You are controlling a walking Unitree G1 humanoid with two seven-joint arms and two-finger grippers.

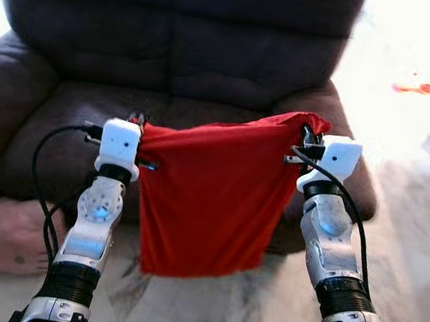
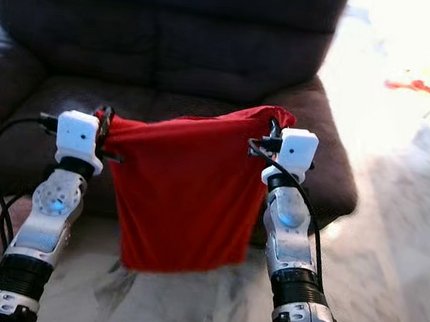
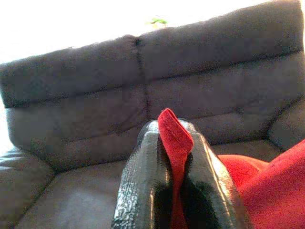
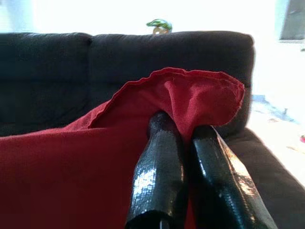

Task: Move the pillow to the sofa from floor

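Before the sofa (image 1: 208, 62), both grippers' jaws pinch the pillow (image 1: 212, 198).

A living room in someone's home: a big dark padded sofa (image 1: 171, 59) with fat cushions and rounded armrests stands on a pale marbled floor (image 1: 411, 238). Daylight pours in from behind it, and a small green ornament (image 4: 159, 25) sits past its backrest.

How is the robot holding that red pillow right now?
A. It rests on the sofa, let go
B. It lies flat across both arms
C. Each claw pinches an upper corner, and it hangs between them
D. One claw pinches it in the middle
C: the left claw and right claw each pinch an upper corner of the red pillow, which hangs before the sofa.
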